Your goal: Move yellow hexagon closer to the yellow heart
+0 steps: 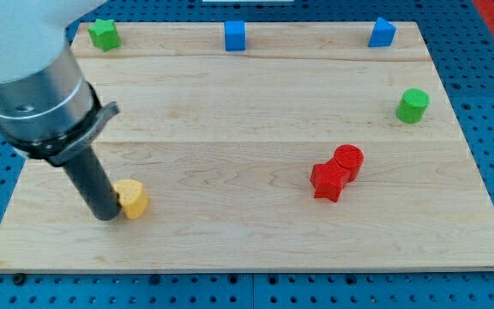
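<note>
Camera view: my tip [107, 215] touches yellow hexagon [132, 199]; red blocks [337, 172] touching each other.

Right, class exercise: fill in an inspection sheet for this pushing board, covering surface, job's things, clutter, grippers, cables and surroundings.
Surface: pale wooden board, flat.
Job's things: one yellow block near the view's bottom left, shape unclear; a second yellow block: nothing seen.
Clutter: green star, blue cube and blue block along the view's top; green cylinder at the right; red star touching red cylinder.
Grippers: none; my tip sits against the yellow block's left side.
Cables: nothing seen.
Surroundings: blue perforated base around the board.
</note>
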Controlling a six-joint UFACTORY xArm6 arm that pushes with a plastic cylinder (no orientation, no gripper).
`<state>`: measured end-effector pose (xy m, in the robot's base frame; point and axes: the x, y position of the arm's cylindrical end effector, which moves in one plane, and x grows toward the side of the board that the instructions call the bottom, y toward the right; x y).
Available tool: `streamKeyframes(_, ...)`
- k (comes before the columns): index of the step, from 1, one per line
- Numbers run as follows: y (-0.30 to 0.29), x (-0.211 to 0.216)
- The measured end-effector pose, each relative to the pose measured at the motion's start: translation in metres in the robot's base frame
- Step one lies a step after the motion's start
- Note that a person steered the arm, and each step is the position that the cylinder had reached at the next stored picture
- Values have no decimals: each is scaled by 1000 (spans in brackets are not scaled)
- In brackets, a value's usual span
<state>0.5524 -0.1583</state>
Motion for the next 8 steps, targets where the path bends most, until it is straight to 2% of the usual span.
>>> streamKeyframes(1, 33, -7)
streamKeyframes(2, 42, -10)
streamKeyframes(3, 28, -33)
streamKeyframes(5, 15, -158)
streamKeyframes(6, -25, -198)
streamKeyframes(7, -75, -221)
streamKeyframes(8, -109, -215)
